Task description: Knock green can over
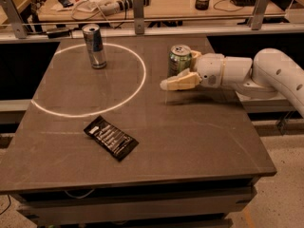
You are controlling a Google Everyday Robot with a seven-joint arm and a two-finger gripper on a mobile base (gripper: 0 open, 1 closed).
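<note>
The green can [179,59] stands upright on the dark table [204,137], right of the middle near the far edge. My gripper [177,71] comes in from the right on a white arm [266,72] and is open. Its near finger [178,82] lies in front of the can's base, pointing left. The far finger [194,56] is just behind the can's right side and mostly hidden. The can sits between the two fingers; I cannot tell whether either one touches it.
A taller slim blue-and-silver can [94,45] stands upright inside a white circle [140,80] at the far left. A black snack packet [110,137] lies flat in the near left part. A metal rail with posts [137,6] runs behind the table, with a cluttered desk beyond.
</note>
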